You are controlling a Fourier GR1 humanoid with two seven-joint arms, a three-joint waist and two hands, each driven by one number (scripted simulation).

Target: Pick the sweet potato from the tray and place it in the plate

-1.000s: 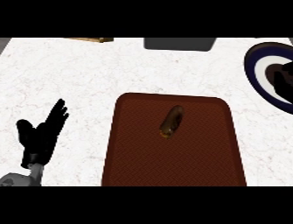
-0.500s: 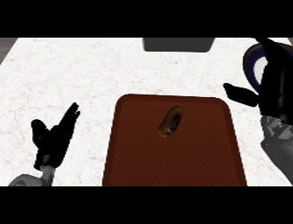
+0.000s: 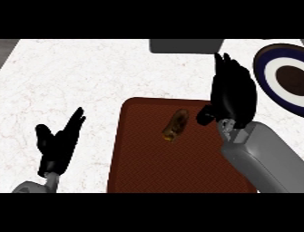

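The sweet potato (image 3: 174, 125) — stiff, light, best gripped across its middle — lies on the brown tray (image 3: 147, 172) as the right hand (image 3: 231, 93), fingers straight, hovers beside it, the plate (image 3: 269, 79) well apart — left hand (image 3: 57, 140) resting open.

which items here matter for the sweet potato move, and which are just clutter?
Job items: sweet potato, lying on the brown tray; plate at right; right hand, open, above the tray's right edge.

Lying about: grey object at the counter's far edge; left hand, resting open at left.
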